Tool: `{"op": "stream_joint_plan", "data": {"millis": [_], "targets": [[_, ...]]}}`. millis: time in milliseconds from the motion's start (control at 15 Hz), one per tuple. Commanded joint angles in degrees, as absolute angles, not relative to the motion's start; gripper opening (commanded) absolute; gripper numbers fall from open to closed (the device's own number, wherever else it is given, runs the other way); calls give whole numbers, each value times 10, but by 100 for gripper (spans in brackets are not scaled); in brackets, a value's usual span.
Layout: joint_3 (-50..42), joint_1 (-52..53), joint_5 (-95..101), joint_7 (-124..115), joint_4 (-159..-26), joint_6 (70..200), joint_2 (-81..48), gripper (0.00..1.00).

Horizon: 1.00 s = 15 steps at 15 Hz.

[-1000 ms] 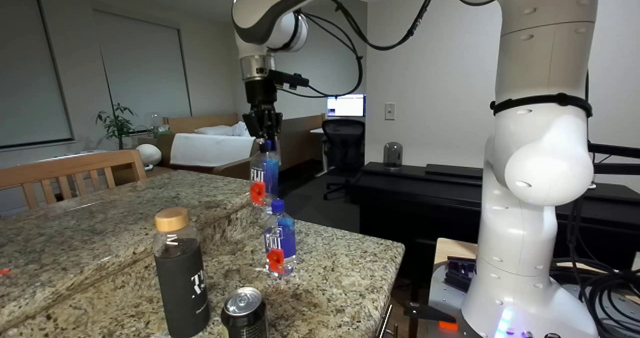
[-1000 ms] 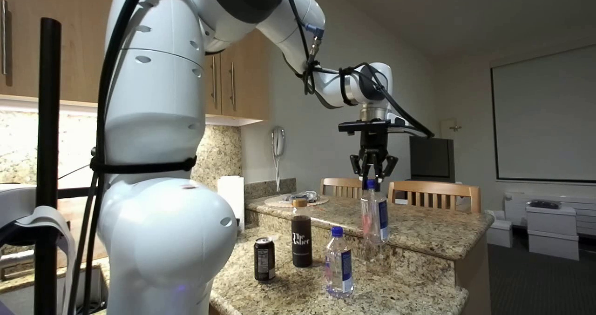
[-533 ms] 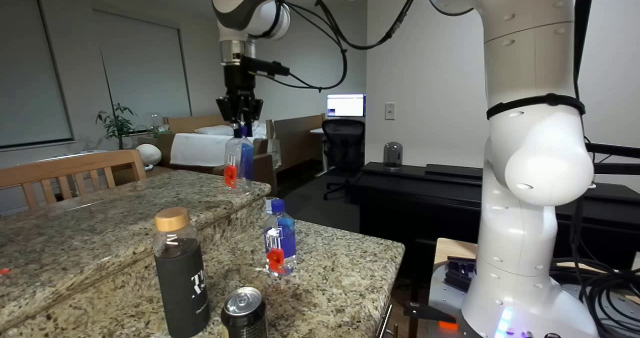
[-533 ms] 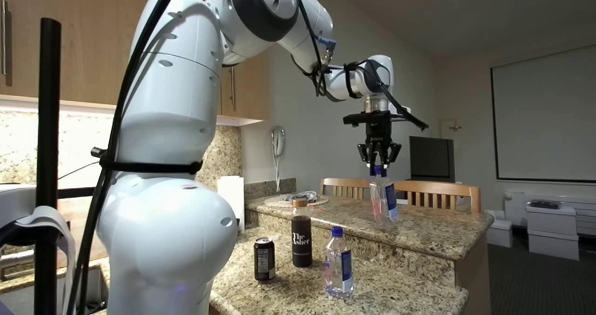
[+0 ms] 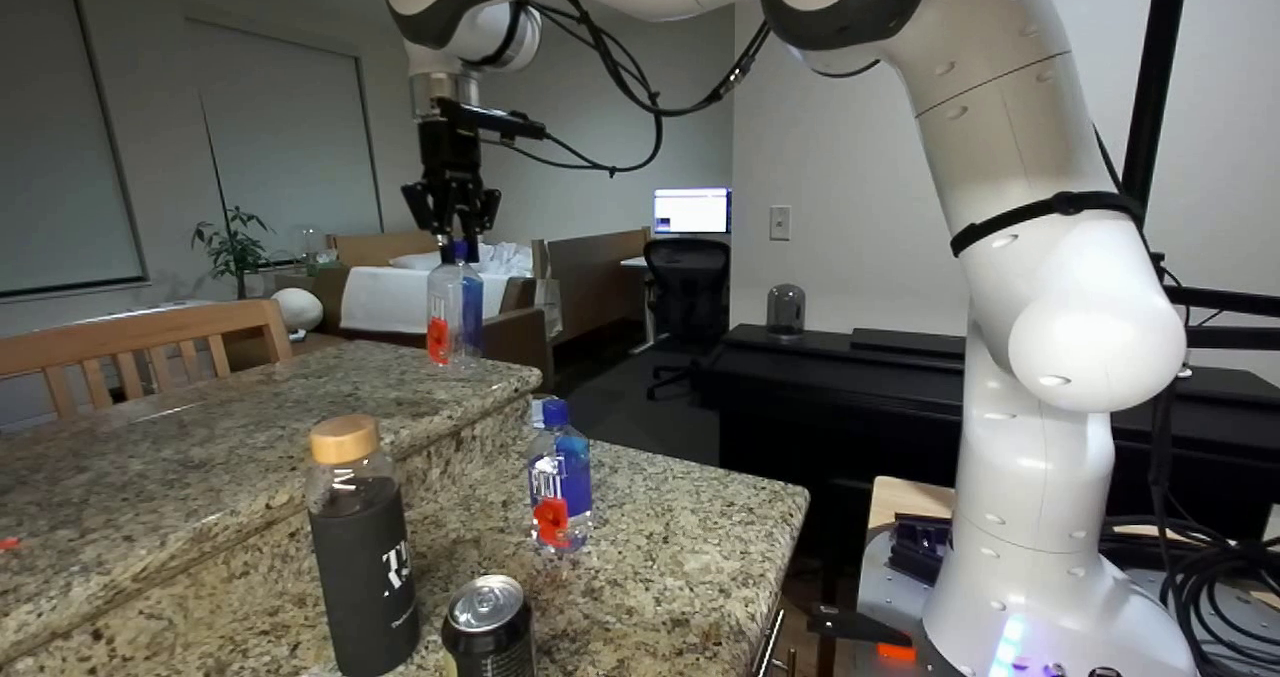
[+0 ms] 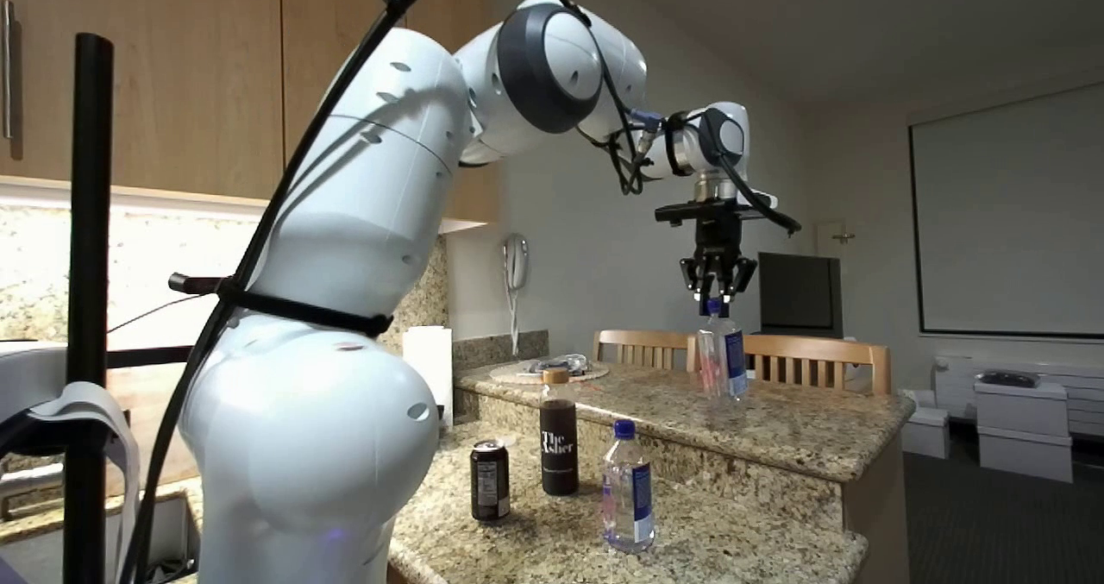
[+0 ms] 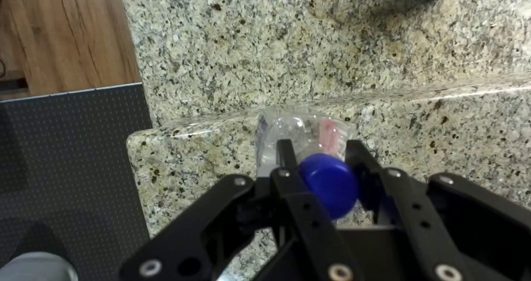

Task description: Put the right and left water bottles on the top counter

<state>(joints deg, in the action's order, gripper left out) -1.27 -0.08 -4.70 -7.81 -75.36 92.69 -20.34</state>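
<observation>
In an exterior view the jaws clasp one bottle (image 5: pixel 455 312) over the upper tabletop (image 5: pixel 230 427), near a corner; in an exterior view its twin (image 6: pixel 627 499) stands on the lower tabletop (image 6: pixel 733 524). In the wrist view an edge looks close: better shift inward, lower upright, release.

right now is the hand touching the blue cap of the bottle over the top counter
Touching: the wrist view shows the blue cap held between the fingers of the hand, with no gap showing on either side.

In an exterior view: dark flask (image 5: pixel 362 562) upright on lower slab (image 5: pixel 690 537), left of black can (image 5: pixel 489 632); monitor (image 5: pixel 692 211), far.
</observation>
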Motion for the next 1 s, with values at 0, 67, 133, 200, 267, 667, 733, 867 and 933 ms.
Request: {"op": "stream_joint_plan", "data": {"millis": [0, 67, 133, 200, 267, 667, 733, 867, 933], "targets": [[-15, -18, -74, -95, -630, 841, -281, 14], [-16, -21, -77, -98, -610, 829, -295, 14], [-16, -26, -81, -101, -580, 810, -316, 14], [-16, -29, -85, -105, -556, 797, -333, 14], [-16, -33, -89, -108, -533, 785, -350, 14], [-15, -40, -99, -145, -419, 743, -434, 14], [-15, -39, -99, -152, -404, 738, -444, 14], [-16, -37, -99, -166, -382, 733, -458, 14], [-17, -36, -97, -174, -374, 732, -461, 14]]}}
